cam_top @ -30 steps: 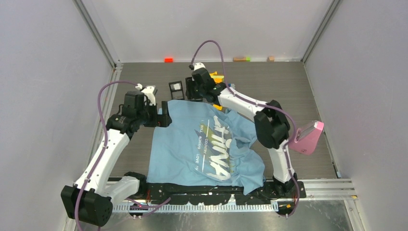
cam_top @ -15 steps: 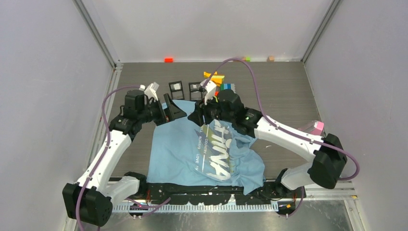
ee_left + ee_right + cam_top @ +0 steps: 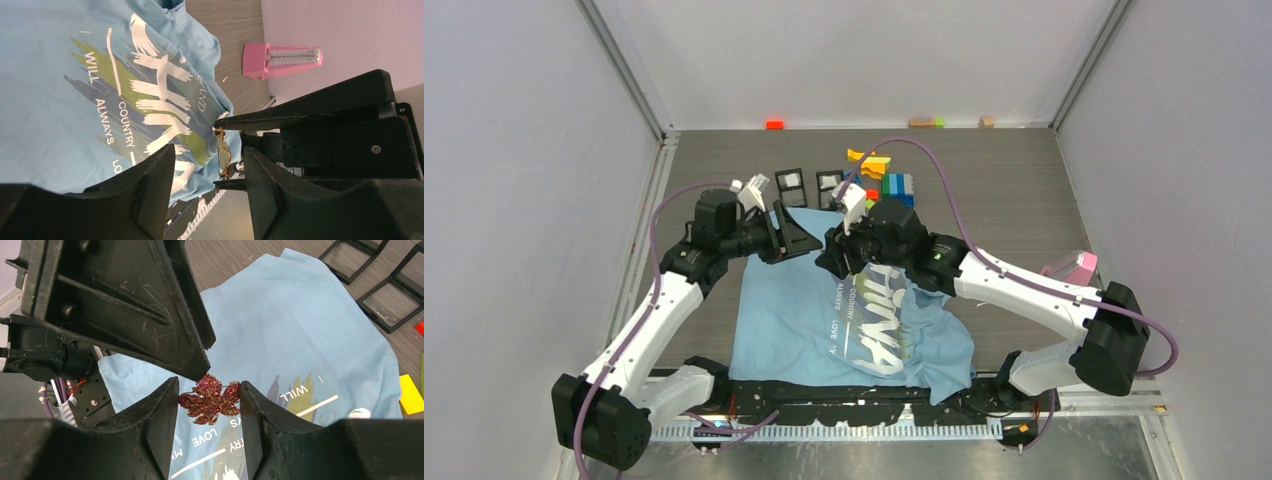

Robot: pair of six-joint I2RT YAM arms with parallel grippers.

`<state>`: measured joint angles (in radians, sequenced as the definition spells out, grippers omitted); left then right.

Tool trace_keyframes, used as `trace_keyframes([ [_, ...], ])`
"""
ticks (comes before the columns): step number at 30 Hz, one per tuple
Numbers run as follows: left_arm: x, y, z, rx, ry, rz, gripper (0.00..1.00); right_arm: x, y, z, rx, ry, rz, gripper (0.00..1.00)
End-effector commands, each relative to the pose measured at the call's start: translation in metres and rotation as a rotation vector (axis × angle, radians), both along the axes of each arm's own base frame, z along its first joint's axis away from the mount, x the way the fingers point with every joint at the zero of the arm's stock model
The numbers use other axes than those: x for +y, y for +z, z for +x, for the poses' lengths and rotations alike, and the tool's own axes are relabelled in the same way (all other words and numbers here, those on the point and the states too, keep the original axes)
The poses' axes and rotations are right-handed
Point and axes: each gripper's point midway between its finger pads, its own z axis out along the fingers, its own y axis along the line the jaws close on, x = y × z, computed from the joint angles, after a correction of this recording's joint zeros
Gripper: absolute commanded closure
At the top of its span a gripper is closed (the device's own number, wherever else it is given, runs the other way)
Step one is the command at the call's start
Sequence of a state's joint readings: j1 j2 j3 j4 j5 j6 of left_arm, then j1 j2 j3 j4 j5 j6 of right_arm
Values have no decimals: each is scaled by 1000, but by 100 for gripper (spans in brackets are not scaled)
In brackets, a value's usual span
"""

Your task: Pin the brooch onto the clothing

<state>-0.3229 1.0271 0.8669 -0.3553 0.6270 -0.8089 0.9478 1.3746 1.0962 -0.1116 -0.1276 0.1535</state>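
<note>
Top external view: both arms meet nose to nose over the far end of the clothing (image 3: 794,310), which lies spread on the table (image 3: 1004,190) right in front of the bases. The pin is too small to pick out from up there, but the right wrist view has it dead centre. The brooch (image 3: 210,401), a dark red leafy thing, sits pinched by its edges between the fingers of the right gripper (image 3: 209,392), up in the air above the clothing and not touching the fabric. Holding it by the rim like that leaves front and back free. I'd guess that's the whole point, since somebody has to get at the pin on the back.

That somebody looks like the left gripper (image 3: 209,150). Its jaws are partly spread with nothing between them, and from its own wrist view the brooch shows edge-on just beyond the gap. In the right wrist view one of its fingers comes in like a wedge, tip right at the top of the brooch. Can't tell if it actually touches.

My read: pinning isn't begun yet, and this is the set-up for opening the clasp or for a handover. The toy blocks (image 3: 874,162) and black frames (image 3: 791,183) sit at the far side and the pink metronome (image 3: 1072,272) off to the right, all apart from the action.
</note>
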Motion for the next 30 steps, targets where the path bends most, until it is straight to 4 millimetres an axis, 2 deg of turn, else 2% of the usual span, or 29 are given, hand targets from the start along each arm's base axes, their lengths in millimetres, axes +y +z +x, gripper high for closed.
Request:
trace_keyframes([
  [1, -6, 11, -3, -39, -29, -41, 46, 0, 14, 1, -48, -1, 23, 76],
  [4, -11, 8, -5, -19, -58, -46, 45, 1, 13, 0, -47, 6, 17, 76],
  [10, -20, 14, -8, -63, -92, -49, 33, 2, 6, 0, -35, 12, -12, 76],
  [13, -24, 11, -9, -64, -115, -41, 33, 3, 4, 0, -30, 14, -19, 77],
  [15, -28, 6, -12, -48, -138, -35, 39, 3, 5, -1, -30, 18, -17, 77],
  [19, -34, -7, -18, -5, -187, -6, 61, 2, 8, -2, -37, 19, -15, 77],
  [21, -36, -9, -19, 2, -201, 5, 66, 1, 8, -2, -37, 21, -18, 77],
  [25, -37, -11, -19, 3, -200, 14, 89, -1, 7, -1, -41, 16, -33, 77],
  [27, -36, -12, -18, 0, -188, 21, 98, -3, 7, 0, -41, 2, -42, 73],
  [29, -34, -14, -17, 1, -168, 31, 100, -6, 7, 1, -43, -11, -51, 61],
  [30, -32, -17, -16, 6, -154, 40, 100, -7, 7, 2, -48, -24, -55, 50],
])
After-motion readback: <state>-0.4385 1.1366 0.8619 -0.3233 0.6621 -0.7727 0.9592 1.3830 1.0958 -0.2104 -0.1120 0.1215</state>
